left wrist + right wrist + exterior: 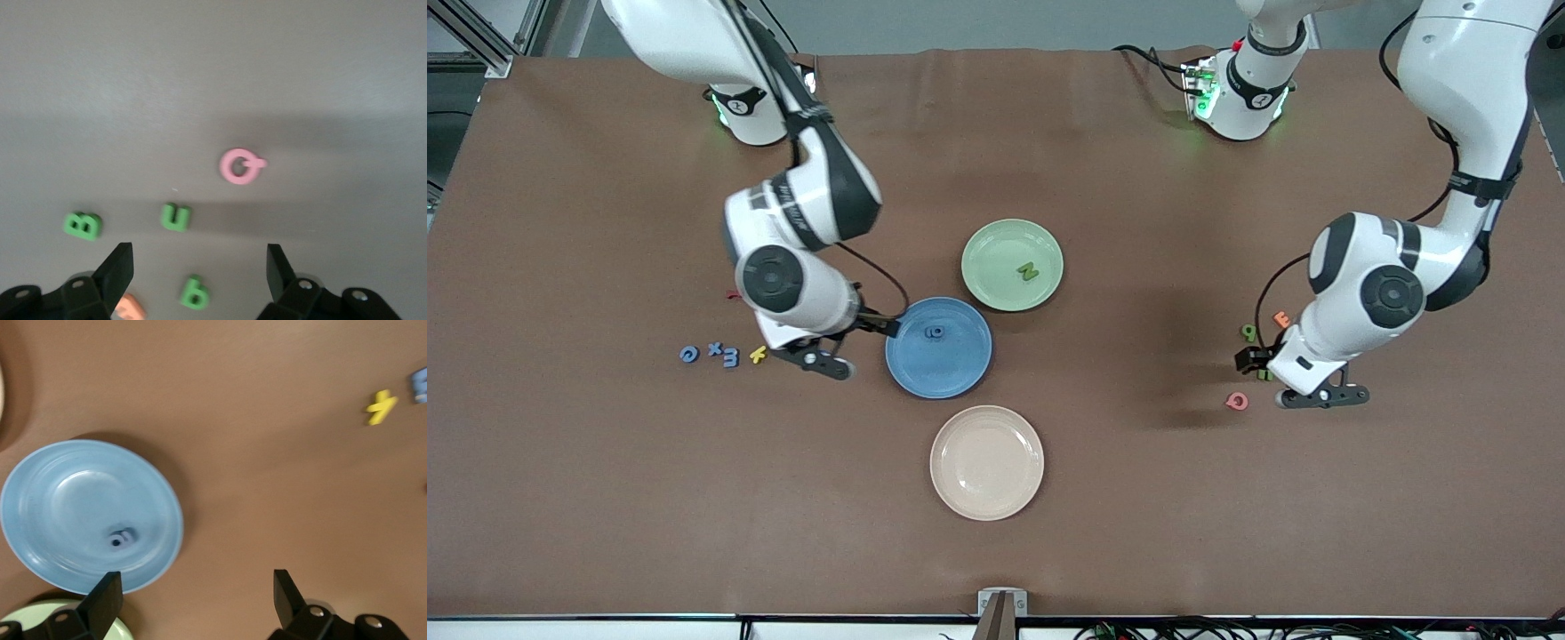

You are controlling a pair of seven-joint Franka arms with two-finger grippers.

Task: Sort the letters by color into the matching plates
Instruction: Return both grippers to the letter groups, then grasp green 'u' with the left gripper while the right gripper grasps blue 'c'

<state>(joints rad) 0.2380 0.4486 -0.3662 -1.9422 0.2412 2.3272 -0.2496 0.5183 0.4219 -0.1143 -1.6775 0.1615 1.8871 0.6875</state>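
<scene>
A round beige plate [986, 462] sits on the brown table [605, 489], nearest the front camera. A small yellow foam letter [758, 355] lies toward the right arm's end. A pink letter [1237, 401] and an orange letter [1281, 319] lie toward the left arm's end.

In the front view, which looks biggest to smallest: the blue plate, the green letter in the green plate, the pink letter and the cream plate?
1. Cream plate and blue plate: they look alike, and the cream one is nearer the camera, so no ranking.
2. Green letter and pink letter: both tiny, too close to call.
</scene>
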